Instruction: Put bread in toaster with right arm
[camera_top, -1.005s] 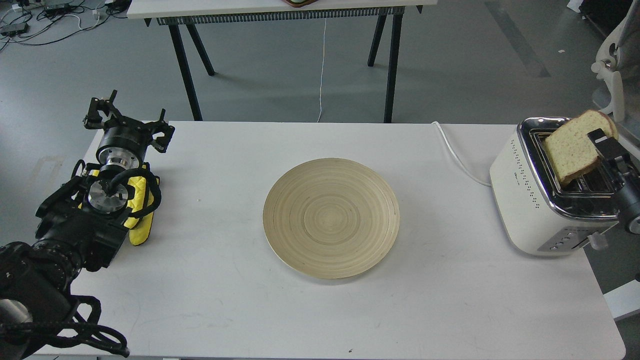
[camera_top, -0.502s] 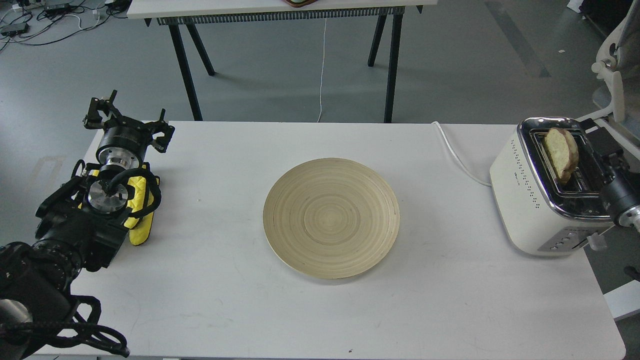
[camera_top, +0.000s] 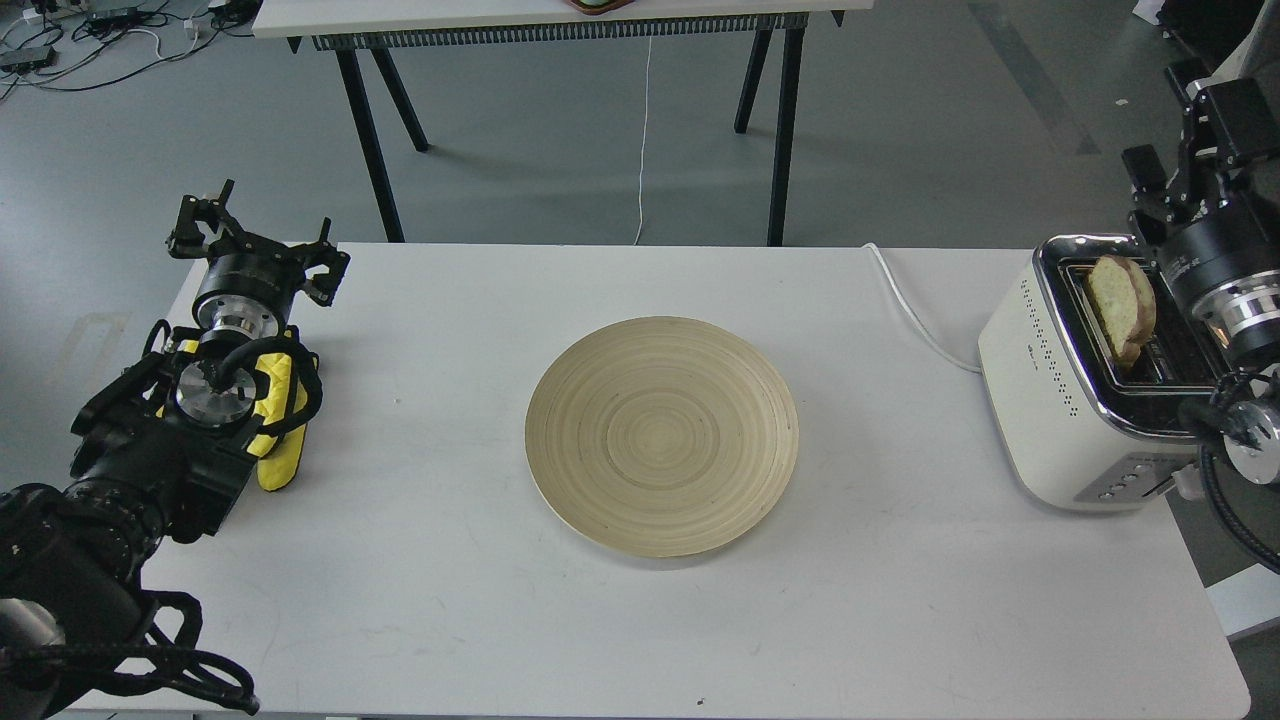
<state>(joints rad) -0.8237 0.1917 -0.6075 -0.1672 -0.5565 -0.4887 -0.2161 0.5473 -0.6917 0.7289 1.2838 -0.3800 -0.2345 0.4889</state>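
Observation:
The bread (camera_top: 1122, 304) stands on edge in a slot of the cream-white toaster (camera_top: 1085, 385) at the table's right end, its rounded top sticking out above the chrome top. My right gripper (camera_top: 1185, 130) is above and just behind the toaster, clear of the bread, with its fingers apart and nothing between them. My left gripper (camera_top: 255, 240) rests at the table's far left, open and empty, with a yellow cloth (camera_top: 280, 420) under that arm.
A round wooden plate (camera_top: 662, 435) lies in the middle of the white table (camera_top: 900, 600). The toaster's white cord (camera_top: 915, 310) runs off the back edge. A second table's black legs (camera_top: 375, 130) stand behind.
The bread went from being held tilted over the slot to standing in it. My right gripper let go of it and rose up and back. The left arm has not moved.

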